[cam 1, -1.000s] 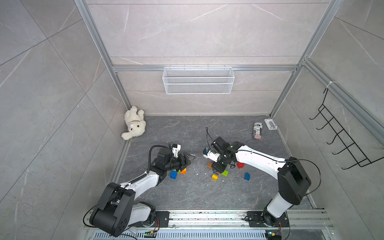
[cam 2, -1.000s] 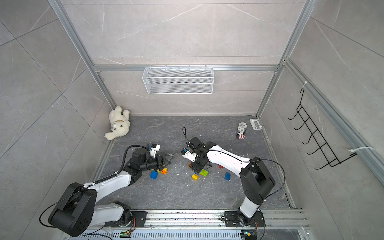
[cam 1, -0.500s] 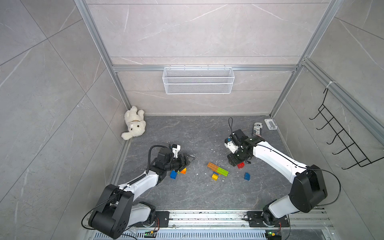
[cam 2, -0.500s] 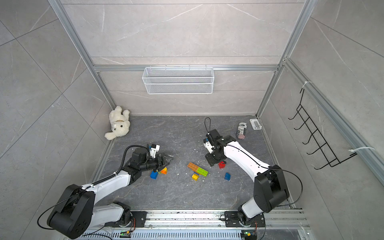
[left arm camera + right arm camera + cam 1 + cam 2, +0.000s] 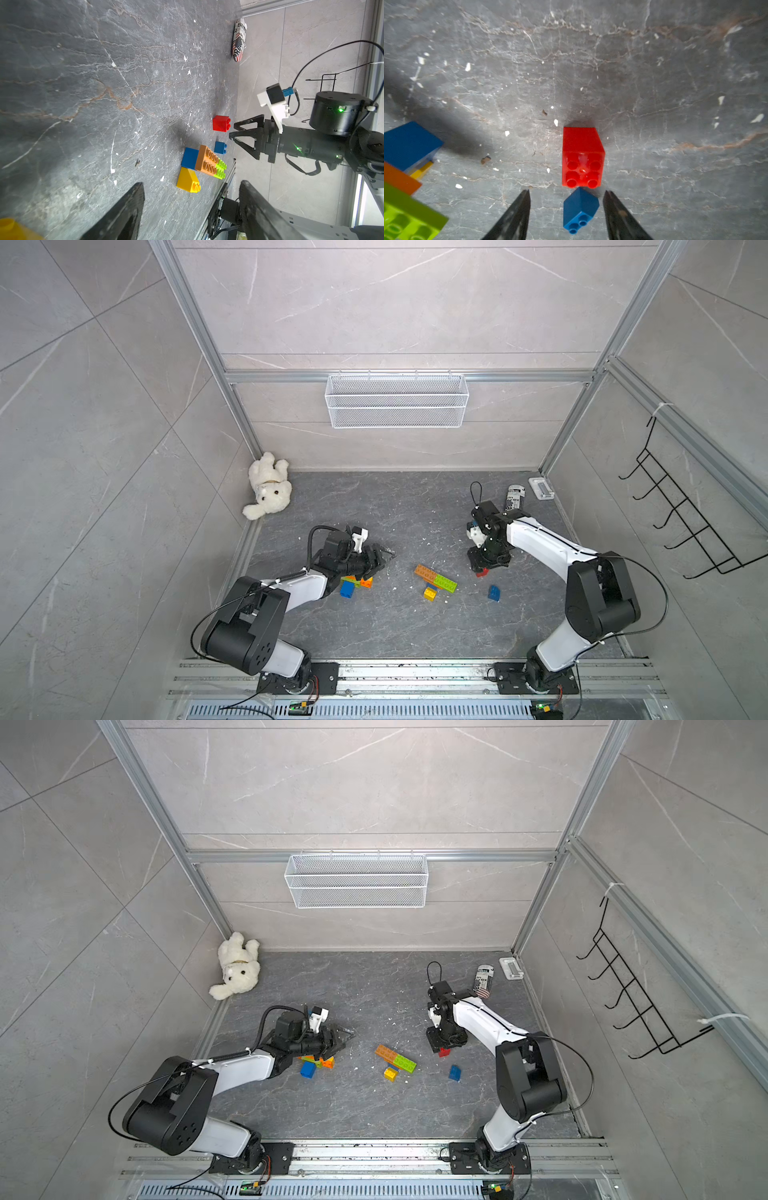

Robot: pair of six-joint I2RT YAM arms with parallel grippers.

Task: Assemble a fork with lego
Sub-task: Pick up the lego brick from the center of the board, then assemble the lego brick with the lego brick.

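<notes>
Lying mid-tabletop, nearest the front edge: blue lego brick [image 5: 493, 593], yellow brick [image 5: 429, 593], orange-and-green bar [image 5: 435, 578] just behind. Toward left edge, brick cluster [image 5: 353, 584] by left gripper [image 5: 384, 561], jaws wide, empty. Farther back, red brick [image 5: 482, 572] beside right gripper [image 5: 478, 565], jaws parted, empty.

- The floor [image 5: 374, 626] is a dark grey, stone-look slab, veined and flecked with white chips.
- A white teddy bear [image 5: 269, 489] lies in the far left corner.
- A printed can [image 5: 515, 497] lies on its side near the far right corner, with a small white fitting [image 5: 541, 488] near it.
- Mid-floor lie 2 joined pieces, a long orange brick [image 5: 425, 573] and a lime brick [image 5: 445, 584], with a yellow brick [image 5: 430, 594] touching them.
- To the right, 1 red brick [image 5: 482, 572] stands upright, and 1 small blue brick [image 5: 493, 593] lies apart from it.
- On the left, a blue brick [image 5: 346, 590] and a small orange brick [image 5: 366, 582] sit close together.
</notes>
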